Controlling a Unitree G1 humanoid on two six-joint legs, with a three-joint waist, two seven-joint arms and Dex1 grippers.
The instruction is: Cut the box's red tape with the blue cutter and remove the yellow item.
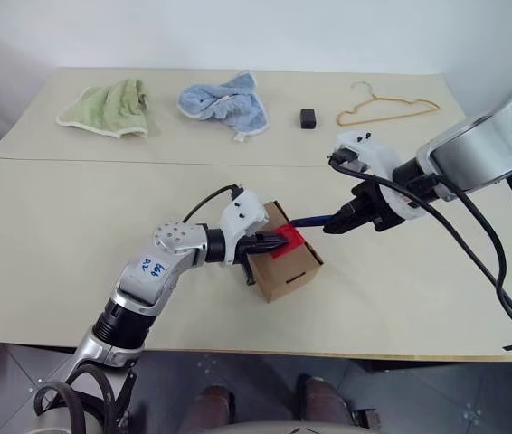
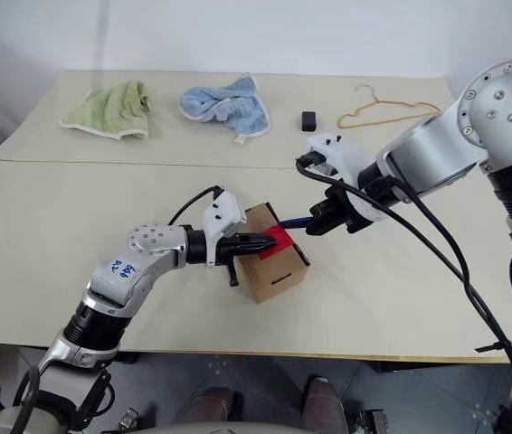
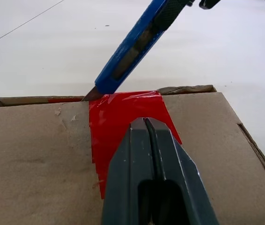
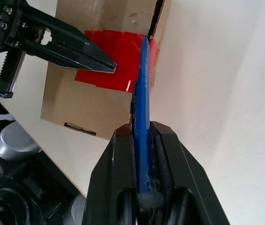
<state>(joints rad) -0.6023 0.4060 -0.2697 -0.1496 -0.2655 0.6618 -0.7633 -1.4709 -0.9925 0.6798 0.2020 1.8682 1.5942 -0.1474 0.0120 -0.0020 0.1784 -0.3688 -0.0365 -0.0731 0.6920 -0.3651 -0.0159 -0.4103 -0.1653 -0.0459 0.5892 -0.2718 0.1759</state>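
Observation:
The box (image 1: pixel 294 277), a small brown carton, stands near the table's front with the red tape (image 3: pixel 118 117) across its top seam. My left gripper (image 3: pixel 145 121) is shut and its tips press down on the tape from the box's left side. Coming in from the right, my right gripper (image 4: pixel 142 129) is shut on the blue cutter (image 4: pixel 143 84). The cutter (image 3: pixel 132 47) slants down toward the box, and its blade tip touches the tape at the top's far edge. The flaps are closed, so the yellow item is hidden.
Along the back of the table lie a green towel (image 1: pixel 107 108), a blue towel (image 1: pixel 226 101), a small black block (image 1: pixel 308 118) and a tan wire hanger (image 1: pixel 384 108). The table's front edge (image 1: pixel 265 348) runs just below the box.

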